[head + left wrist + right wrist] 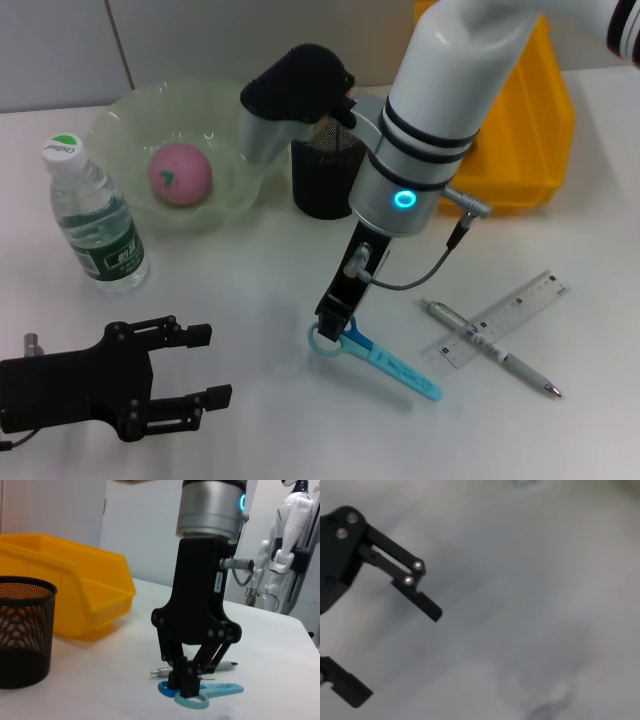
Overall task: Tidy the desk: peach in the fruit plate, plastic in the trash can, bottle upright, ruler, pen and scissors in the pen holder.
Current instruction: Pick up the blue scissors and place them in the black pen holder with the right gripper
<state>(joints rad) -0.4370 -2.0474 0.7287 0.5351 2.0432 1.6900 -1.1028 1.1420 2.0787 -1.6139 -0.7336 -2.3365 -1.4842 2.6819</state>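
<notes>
My right gripper [330, 328] reaches down above the white desk [270, 300]. It is shut on the handle loops of the light blue scissors [388, 362], which are held up off the desk. The left wrist view shows its fingertips [189, 684] pinched together on the scissors [220, 690]. The silver pen [492, 350] lies across the clear ruler [505, 315] to the right. Behind the arm stands the black mesh pen holder [322, 185]. The pink peach [180, 172] rests in the green fruit plate [120, 125]. The bottle [98, 215] stands upright at the left. The yellow trash can [525, 130] is at the back right. Plastic is in view.
My left gripper [208, 367] is parked open near the front left edge, and the right wrist view shows its fingers [422, 602] apart. In the left wrist view the pen holder [22, 630] and trash can [75, 595] stand close together.
</notes>
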